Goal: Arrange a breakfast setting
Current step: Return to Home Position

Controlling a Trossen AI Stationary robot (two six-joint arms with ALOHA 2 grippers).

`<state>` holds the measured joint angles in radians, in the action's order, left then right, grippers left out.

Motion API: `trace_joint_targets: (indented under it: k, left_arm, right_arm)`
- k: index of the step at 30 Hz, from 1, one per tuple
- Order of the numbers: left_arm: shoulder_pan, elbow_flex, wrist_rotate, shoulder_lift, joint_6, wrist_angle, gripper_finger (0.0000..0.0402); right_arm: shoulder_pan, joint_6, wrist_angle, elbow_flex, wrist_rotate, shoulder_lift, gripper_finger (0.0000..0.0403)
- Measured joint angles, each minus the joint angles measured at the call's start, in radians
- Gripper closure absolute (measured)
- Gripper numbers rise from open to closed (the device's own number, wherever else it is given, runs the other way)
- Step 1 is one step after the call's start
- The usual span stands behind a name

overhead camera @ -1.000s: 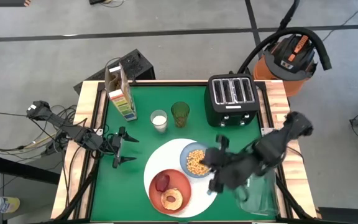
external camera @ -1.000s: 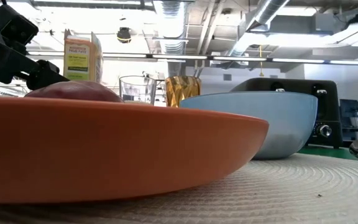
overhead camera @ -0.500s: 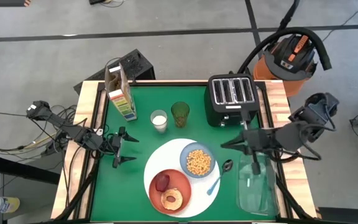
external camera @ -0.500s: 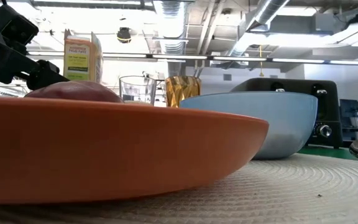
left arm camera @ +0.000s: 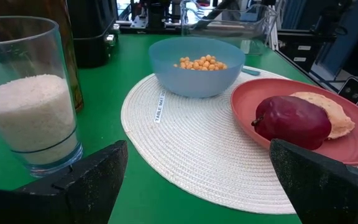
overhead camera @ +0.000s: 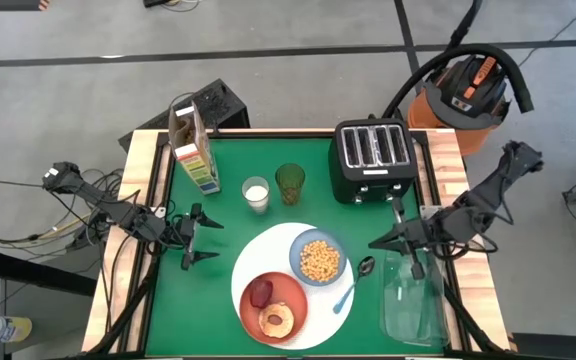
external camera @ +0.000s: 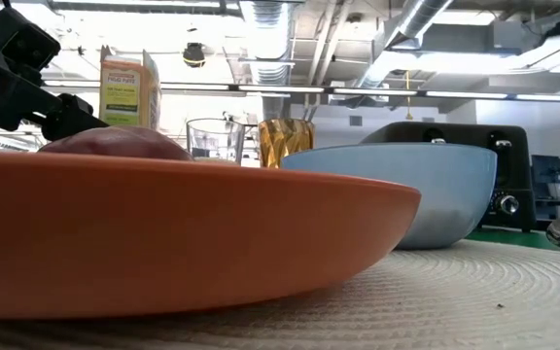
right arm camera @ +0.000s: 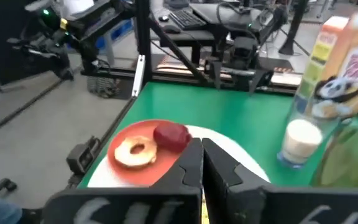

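A round white woven placemat (overhead camera: 268, 250) lies on the green table. On it stand a light-blue bowl (overhead camera: 318, 258) of cereal and an orange-red plate (overhead camera: 273, 305) with a red fruit and a bagel. A blue-handled spoon (overhead camera: 353, 283) lies by the bowl, its handle end on the mat's right edge. My right gripper (overhead camera: 373, 243) is shut and empty, just right of the spoon; its shut fingers show in the right wrist view (right arm camera: 202, 146). My left gripper (overhead camera: 200, 240) is open and empty, left of the mat, and also shows in the left wrist view (left arm camera: 197, 186).
A black four-slot toaster (overhead camera: 372, 158) stands at the far right. A clear plastic container (overhead camera: 413, 300) sits at the right edge under my right arm. A cereal box (overhead camera: 190, 145), a glass of milk (overhead camera: 257, 193) and an amber glass (overhead camera: 290, 183) stand behind the mat.
My right gripper has drawn back from over the bowl and the mat's right side toward the table's right edge. The spoon, which the arm covered before, now shows lying beside the bowl.
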<state>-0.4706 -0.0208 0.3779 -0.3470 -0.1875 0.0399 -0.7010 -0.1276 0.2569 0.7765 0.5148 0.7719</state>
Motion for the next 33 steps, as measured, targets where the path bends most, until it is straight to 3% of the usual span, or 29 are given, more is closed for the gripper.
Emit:
trace_joint_targets:
  k: [9, 18, 25, 33]
  left_arm:
    - [0.000, 0.000, 0.000, 0.000, 0.000, 0.000, 0.0023]
    - [0.000, 0.000, 0.000, 0.000, 0.000, 0.000, 0.0023]
    - [0.000, 0.000, -0.001, 0.000, 0.000, 0.000, 0.0023]
    - [0.000, 0.000, -0.001, 0.000, 0.000, 0.000, 0.0023]
  right_arm:
    - [0.027, -0.053, -0.245, -0.372, -0.155, -0.194, 0.0385]
    - [0.089, -0.074, -0.475, -0.626, -0.358, -0.335, 0.0385]
    - [0.124, -0.105, -0.588, -0.766, -0.427, -0.410, 0.0385]
    - [0.128, -0.110, -0.559, -0.768, -0.453, -0.420, 0.0385]
